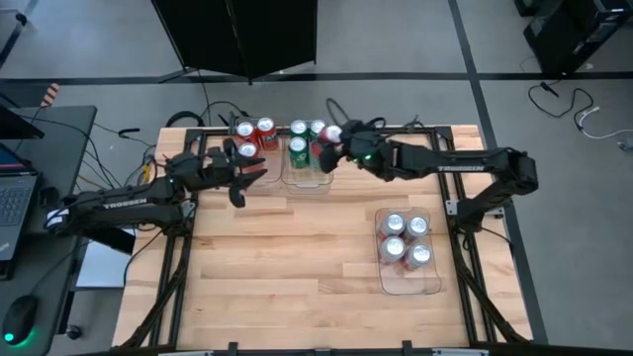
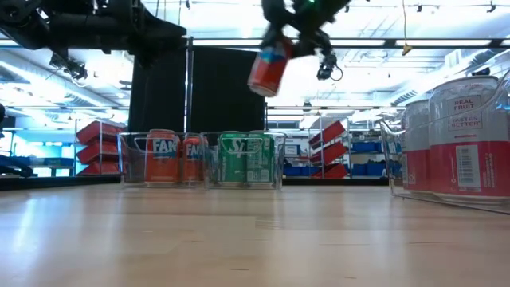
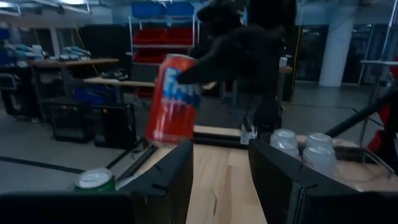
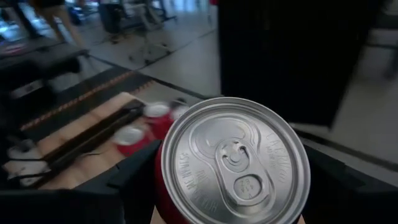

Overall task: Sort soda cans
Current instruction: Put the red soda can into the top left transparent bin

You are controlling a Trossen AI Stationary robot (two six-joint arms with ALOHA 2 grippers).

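Low view, right end effector [image 2: 280, 44] grasping glossy red cylindrical can [image 2: 268, 68], left end effector [image 1: 249, 176] released

Grey floor [image 1: 415, 40], black panel [image 2: 219, 88], red/blue bins on shelving [image 2: 339, 147], ceiling strip lights.

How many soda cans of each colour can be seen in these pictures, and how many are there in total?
Red cylindrical metal soda cans: 4 (3 standing, 1 held by the right gripper)
Green cylindrical metal soda cans: 3 clearly seen; the right arm may hide another
Silver-white cylindrical metal soda cans: 4
Total: 11 seen
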